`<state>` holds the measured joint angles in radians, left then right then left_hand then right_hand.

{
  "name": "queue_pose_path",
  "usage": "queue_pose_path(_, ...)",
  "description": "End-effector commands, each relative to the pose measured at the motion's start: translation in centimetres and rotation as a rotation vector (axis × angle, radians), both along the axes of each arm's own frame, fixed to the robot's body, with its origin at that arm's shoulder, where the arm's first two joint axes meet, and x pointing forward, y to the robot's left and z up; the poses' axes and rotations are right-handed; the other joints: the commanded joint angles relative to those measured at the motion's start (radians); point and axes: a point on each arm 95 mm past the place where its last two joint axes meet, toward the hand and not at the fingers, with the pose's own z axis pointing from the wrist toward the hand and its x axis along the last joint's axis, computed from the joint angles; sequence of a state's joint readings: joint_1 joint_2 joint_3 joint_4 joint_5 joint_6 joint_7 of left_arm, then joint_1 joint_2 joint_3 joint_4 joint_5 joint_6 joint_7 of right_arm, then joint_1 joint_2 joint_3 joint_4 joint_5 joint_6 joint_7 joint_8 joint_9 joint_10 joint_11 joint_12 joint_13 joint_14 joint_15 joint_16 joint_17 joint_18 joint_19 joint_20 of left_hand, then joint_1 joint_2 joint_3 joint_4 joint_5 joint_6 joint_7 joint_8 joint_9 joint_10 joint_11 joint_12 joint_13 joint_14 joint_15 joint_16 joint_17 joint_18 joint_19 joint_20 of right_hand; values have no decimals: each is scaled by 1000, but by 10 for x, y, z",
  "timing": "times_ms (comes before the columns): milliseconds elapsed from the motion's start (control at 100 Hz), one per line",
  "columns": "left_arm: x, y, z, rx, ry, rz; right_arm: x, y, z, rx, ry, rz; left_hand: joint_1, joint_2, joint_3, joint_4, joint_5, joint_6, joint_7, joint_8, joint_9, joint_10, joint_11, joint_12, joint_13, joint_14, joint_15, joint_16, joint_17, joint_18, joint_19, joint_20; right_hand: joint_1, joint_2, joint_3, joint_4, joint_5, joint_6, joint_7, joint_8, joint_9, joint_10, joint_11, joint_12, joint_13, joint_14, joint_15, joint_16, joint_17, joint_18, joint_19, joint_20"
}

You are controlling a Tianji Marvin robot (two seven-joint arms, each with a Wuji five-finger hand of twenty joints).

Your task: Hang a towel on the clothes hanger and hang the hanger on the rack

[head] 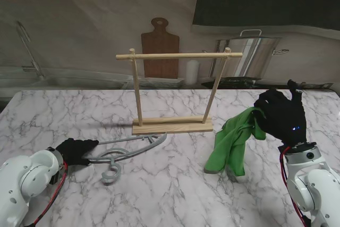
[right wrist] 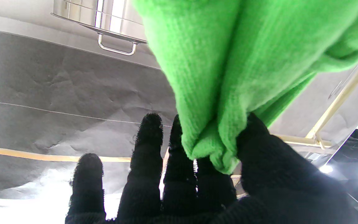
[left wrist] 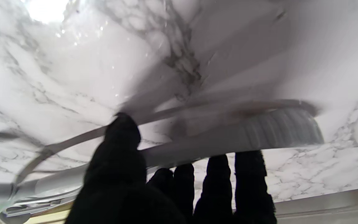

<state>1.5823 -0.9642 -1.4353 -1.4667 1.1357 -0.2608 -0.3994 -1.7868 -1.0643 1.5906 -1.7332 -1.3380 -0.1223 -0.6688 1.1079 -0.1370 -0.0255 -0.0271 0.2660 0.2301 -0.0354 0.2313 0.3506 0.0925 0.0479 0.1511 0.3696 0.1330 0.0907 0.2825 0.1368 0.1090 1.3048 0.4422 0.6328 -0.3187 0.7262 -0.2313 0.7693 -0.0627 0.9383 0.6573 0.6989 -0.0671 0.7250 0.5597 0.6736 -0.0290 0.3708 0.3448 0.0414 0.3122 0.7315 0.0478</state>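
A grey clothes hanger (head: 130, 149) lies flat on the marble table (head: 175, 195), its hook (head: 111, 173) pointing toward me. My left hand (head: 77, 150), in a black glove, is at the hanger's left end. In the left wrist view the thumb (left wrist: 121, 140) sits on one side of the hanger's arm (left wrist: 228, 140) and the fingers on the other. My right hand (head: 281, 115) is raised at the right and pinches a green towel (head: 234, 142), which hangs down to the table. The towel (right wrist: 228, 77) is clamped between thumb and fingers. The wooden rack (head: 178, 56) stands between the hands.
The rack's base (head: 172, 126) rests mid-table just beyond the hanger. Behind the table are a wooden cutting board (head: 159, 46), a white cylinder (head: 192, 72), a steel pot (head: 255, 51) and a tap (head: 27, 46) at the far left.
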Motion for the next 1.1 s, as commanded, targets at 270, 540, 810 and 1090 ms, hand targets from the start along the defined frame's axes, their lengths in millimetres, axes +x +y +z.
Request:
queue_pose_path(270, -20, -1, -32, -139, 36, 57, -2, -1, -2, 5, 2, -4, 183, 49, 269, 0, 401, -154, 412, 371, 439, 8, 210, 225, 295, 38, 226, 169, 95, 33, -457, 38, 41, 79, 9, -2, 18, -92, 67, 15, -3, 5, 3, -4, -3, 1, -16, 2, -25, 23, -22, -19)
queue_pose_path(540, -25, -10, -9, -268, -36, 62, -4, -2, 3, 9, -14, 5, 183, 69, 217, 0, 343, -103, 568, 556, 494, 80, 272, 328, 328, 151, 354, 353, 123, 139, -324, 162, 39, 78, 15, -3, 20, -88, 69, 16, 6, 5, 5, 1, 1, 1, -15, 3, -23, 23, -21, -19)
queue_pose_path(810, -25, -23, 3, -349, -64, 48, -10, -3, 9, 17, -38, 19, 183, 29, 283, -5, 302, -49, 650, 677, 543, 110, 506, 500, 432, 234, 655, 560, 265, 235, -67, 294, 36, 77, 18, -3, 22, -87, 69, 15, 41, 0, 23, 14, 19, 0, -9, 6, -21, 23, -21, -19)
queue_pose_path(1090, -19, -38, 9, -377, -79, 14, -24, -1, 21, 26, -76, 50, 183, 76, 146, 3, 305, -12, 600, 587, 626, 39, 813, 744, 624, 190, 1102, 753, 538, 190, 348, 412, 36, 72, 25, -4, 27, -84, 68, 14, 54, 2, 23, 24, 32, 4, -10, 9, -19, 26, -21, -20)
